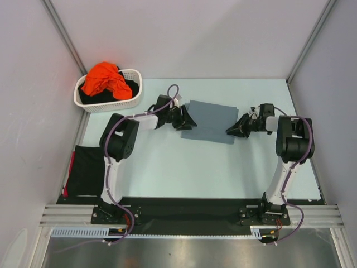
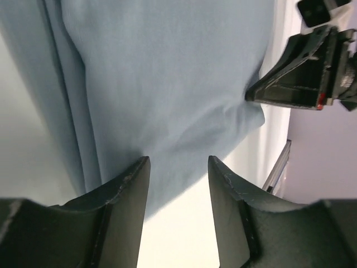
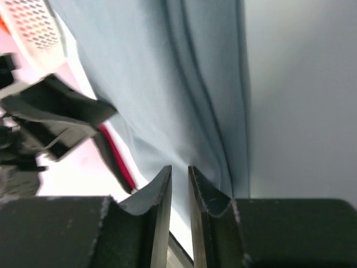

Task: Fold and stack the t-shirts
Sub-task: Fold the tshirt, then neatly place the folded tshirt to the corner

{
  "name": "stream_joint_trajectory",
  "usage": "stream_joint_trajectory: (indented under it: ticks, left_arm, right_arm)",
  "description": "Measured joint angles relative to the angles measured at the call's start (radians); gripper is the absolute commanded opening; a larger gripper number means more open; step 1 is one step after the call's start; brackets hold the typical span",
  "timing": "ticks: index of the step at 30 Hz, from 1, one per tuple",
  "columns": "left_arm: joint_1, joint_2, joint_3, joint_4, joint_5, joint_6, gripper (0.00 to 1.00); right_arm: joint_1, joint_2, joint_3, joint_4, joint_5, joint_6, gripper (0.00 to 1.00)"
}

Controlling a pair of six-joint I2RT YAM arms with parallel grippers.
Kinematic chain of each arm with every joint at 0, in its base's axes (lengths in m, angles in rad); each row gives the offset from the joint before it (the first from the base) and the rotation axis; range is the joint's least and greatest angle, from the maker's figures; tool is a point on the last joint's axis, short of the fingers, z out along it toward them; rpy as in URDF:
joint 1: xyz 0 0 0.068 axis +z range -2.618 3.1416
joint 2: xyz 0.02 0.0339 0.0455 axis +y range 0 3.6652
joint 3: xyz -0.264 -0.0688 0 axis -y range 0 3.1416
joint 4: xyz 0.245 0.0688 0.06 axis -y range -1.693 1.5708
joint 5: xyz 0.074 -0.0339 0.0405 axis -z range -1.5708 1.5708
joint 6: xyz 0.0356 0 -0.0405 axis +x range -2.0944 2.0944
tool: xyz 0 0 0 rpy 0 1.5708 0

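Note:
A grey-blue folded t-shirt [image 1: 211,120] lies flat at the middle back of the table. My left gripper [image 1: 187,120] is at its left edge. In the left wrist view the left gripper [image 2: 178,162] is open, with the shirt's [image 2: 167,72] near corner just past the fingertips. My right gripper [image 1: 233,130] is at the shirt's right near corner. In the right wrist view the right gripper [image 3: 179,168] is almost closed, with nothing pinched in the narrow gap.
A white basket [image 1: 136,84] at the back left holds orange clothes [image 1: 103,78] on black clothes [image 1: 133,88]. A folded black shirt [image 1: 86,170] lies at the table's left edge. Walls stand on three sides.

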Motion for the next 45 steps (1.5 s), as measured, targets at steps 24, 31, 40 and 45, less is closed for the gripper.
stream_joint_trajectory:
  ticks: [24,31,40,45]
  left_arm:
    - [-0.083,0.035,-0.080,0.219,0.054,-0.142,0.51]
    - [-0.019,-0.084,-0.181,0.102,0.050,-0.018,0.54]
    - [0.004,-0.139,-0.079,0.031,0.053,0.016,0.55]
    - [0.023,0.037,0.151,0.141,0.071,-0.080,0.55]
  right_arm:
    - [-0.008,-0.050,-0.246,0.274,-0.134,0.123,0.26]
    - [-0.136,-0.143,-0.272,0.129,-0.069,0.058,0.28]
    - [-0.094,-0.103,-0.002,0.136,-0.055,0.140,0.37]
    - [-0.071,0.079,0.176,0.272,-0.064,0.273,0.40]
